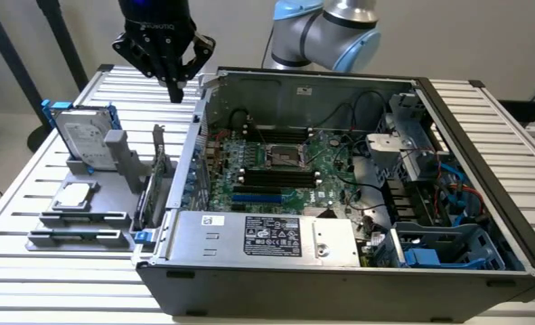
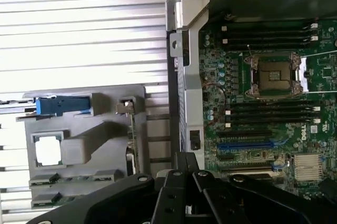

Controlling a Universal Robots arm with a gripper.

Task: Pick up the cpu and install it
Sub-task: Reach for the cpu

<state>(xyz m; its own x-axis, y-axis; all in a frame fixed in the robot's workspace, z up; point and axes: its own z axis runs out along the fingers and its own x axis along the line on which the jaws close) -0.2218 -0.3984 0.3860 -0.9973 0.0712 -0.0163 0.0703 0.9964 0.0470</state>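
The cpu [image 1: 73,196] is a small silver square lying flat in the grey holder [image 1: 87,223] on the slatted table, at the exterior view's left; the wrist view shows the cpu [image 2: 47,150] in its recess too. My black gripper [image 1: 175,95] hangs high above the table's far side, fingers pointing down and shut, holding nothing, well behind the holder and just off the open computer case [image 1: 484,223]. Its closed fingertips [image 2: 184,174] show in the wrist view. The empty cpu socket [image 1: 284,157] sits mid-motherboard, and the socket [image 2: 274,76] appears uncovered.
A silver hard drive with blue frame [image 1: 82,139] stands upright in the holder behind the cpu. A card [image 1: 156,177] stands on edge beside the case wall. Inside the case are RAM slots [image 1: 277,179], a power supply [image 1: 267,237] and cables at the exterior view's right.
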